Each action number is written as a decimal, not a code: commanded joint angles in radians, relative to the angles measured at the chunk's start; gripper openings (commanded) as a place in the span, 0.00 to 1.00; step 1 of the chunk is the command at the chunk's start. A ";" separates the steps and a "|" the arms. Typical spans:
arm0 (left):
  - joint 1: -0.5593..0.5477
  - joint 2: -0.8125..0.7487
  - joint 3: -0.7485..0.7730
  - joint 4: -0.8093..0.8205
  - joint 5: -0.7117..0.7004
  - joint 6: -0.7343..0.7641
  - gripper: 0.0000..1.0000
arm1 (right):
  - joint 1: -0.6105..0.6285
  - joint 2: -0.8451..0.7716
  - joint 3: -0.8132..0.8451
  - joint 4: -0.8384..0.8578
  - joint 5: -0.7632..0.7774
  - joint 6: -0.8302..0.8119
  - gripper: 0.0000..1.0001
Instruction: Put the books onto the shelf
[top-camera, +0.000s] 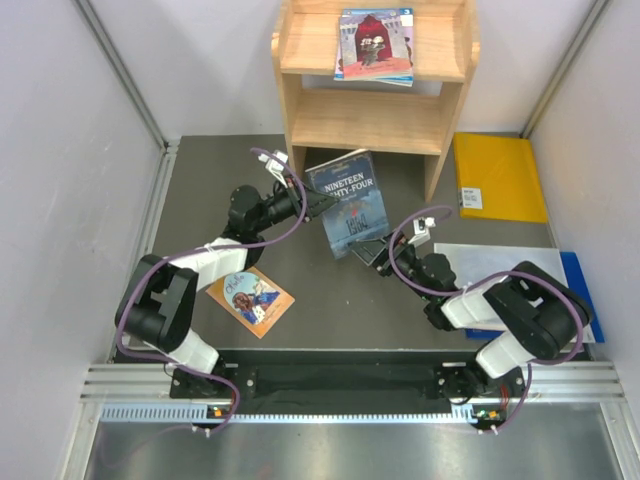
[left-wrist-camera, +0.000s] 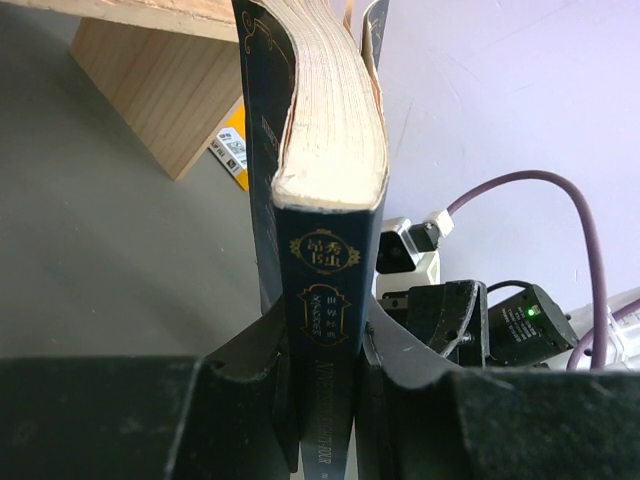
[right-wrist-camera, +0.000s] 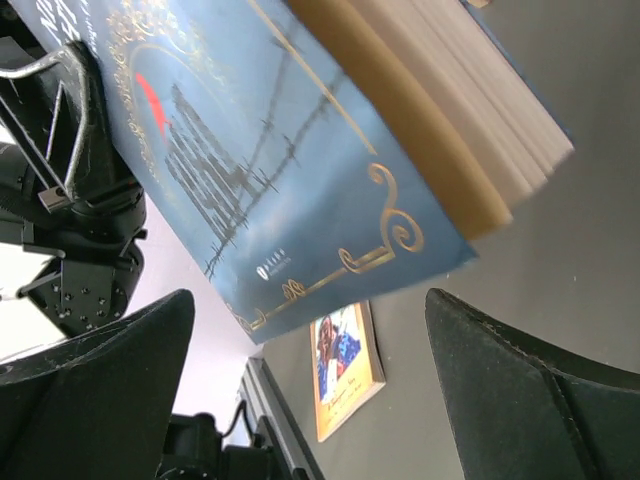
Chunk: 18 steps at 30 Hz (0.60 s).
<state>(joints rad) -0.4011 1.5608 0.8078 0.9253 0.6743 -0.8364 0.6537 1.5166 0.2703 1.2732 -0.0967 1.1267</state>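
The dark blue "Nineteen Eighty-Four" book (top-camera: 347, 203) hangs tilted in the air in front of the pale wood shelf (top-camera: 360, 125). My left gripper (top-camera: 318, 203) is shut on its spine edge; in the left wrist view the spine (left-wrist-camera: 325, 300) is pinched between both fingers. My right gripper (top-camera: 372, 253) stands open just under the book's lower corner (right-wrist-camera: 300, 180), its fingers (right-wrist-camera: 530, 390) not touching it. An orange book (top-camera: 250, 297) lies flat on the table near the left arm. A red-covered book (top-camera: 375, 42) lies on the shelf's top tier with light blue edges under it.
A yellow folder (top-camera: 498, 176) lies right of the shelf. A white sheet (top-camera: 500, 258) over something blue (top-camera: 580, 290) sits by the right arm. Pale walls close in on both sides. The shelf's lower tier holds nothing.
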 joint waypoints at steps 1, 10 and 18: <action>-0.004 -0.005 0.044 0.233 -0.015 -0.053 0.00 | 0.017 0.027 0.058 0.453 0.017 -0.041 0.97; -0.002 0.007 0.034 0.310 -0.016 -0.121 0.00 | 0.027 0.024 0.098 0.463 0.020 -0.094 0.97; -0.004 0.025 0.019 0.319 -0.025 -0.125 0.00 | 0.030 -0.068 0.076 0.463 0.055 -0.162 0.92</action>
<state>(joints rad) -0.4011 1.5822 0.8074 1.0599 0.6678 -0.9302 0.6674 1.5116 0.3367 1.2858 -0.0677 1.0195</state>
